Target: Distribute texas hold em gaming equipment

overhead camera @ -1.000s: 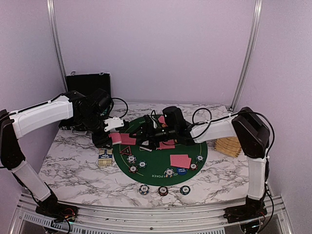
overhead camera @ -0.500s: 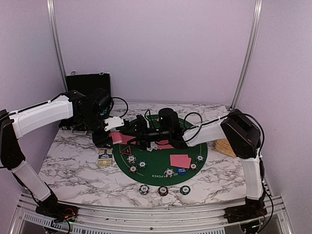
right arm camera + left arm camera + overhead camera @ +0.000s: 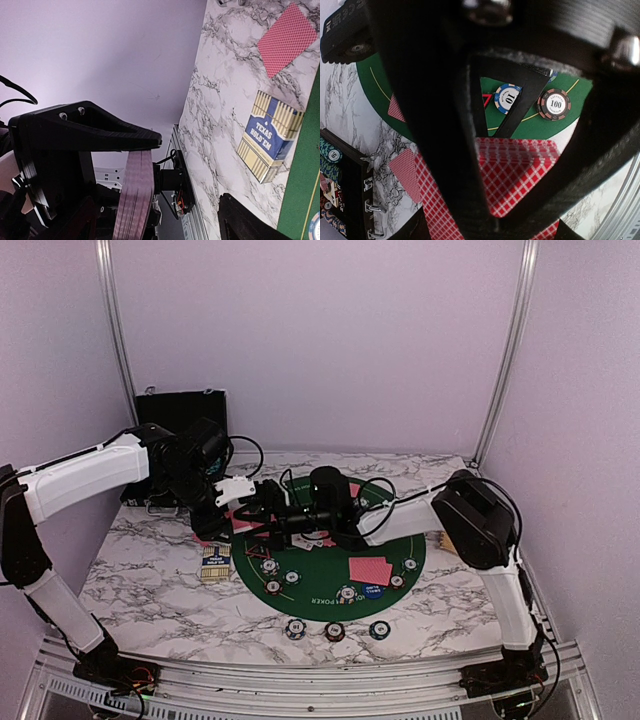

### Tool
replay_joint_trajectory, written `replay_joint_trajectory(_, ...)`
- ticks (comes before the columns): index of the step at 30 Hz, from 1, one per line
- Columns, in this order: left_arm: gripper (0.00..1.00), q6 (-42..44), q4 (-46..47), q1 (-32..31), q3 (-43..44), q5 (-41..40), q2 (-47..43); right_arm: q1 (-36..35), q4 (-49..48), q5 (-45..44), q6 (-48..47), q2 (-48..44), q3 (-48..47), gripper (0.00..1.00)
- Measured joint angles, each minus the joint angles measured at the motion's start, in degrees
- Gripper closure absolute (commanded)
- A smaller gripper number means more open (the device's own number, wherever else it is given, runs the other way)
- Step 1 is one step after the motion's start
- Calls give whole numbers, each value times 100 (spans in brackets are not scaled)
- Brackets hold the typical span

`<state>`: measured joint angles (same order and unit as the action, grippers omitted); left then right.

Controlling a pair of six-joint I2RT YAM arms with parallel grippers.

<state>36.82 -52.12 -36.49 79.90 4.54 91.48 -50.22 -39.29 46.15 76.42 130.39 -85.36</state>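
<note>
- Left jaws are clamped on the deck of cards [image 3: 515, 175]. In the left wrist view the red-checked backs sit squeezed between both fingers, slightly fanned at the lower edge.
- Right jaws stand open and hold nothing. In the right wrist view the right fingers show only as dark corners at the bottom edge, one on either side of the deck.
- What matters for the coming move is that the deck sits in the left jaws, straight ahead of the open gap of the right jaws. From the right wrist it shows edge-on, as a thin striped stack, so I judge that its flat faces are turned toward my two right fingers. Its long axis seems to run across that gap rather than along it.
- I cannot tell whether the near right finger is touching the top card or only sits just beside it.
- My left arm [image 3: 90, 475] reaches in from the left, wrist bent down over the left rim of the green mat [image 3: 325, 570].
- My right arm [image 3: 420, 510] stretches low across the mat toward the left, with its elbow raised at the desk's right side.
- Both jaws meet at the mat's left edge. I judge that the right jaws should close on the top card alone and draw it off sideways.
- A pair of cards [image 3: 370, 570] lies face down on the mat, and three chips [image 3: 335, 630] sit on the desk near its front rim.
</note>
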Motion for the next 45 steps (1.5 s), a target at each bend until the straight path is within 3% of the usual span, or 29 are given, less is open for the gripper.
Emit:
replay_joint_trajectory(24, 100, -2, -4, 2, 0, 4, 0, -146, -98, 87, 332, 721, -859, 27)
replay_joint_trajectory(45, 100, 4, -13, -28, -2, -2, 2, 170, -332, 85, 175, 221, -28, 41)
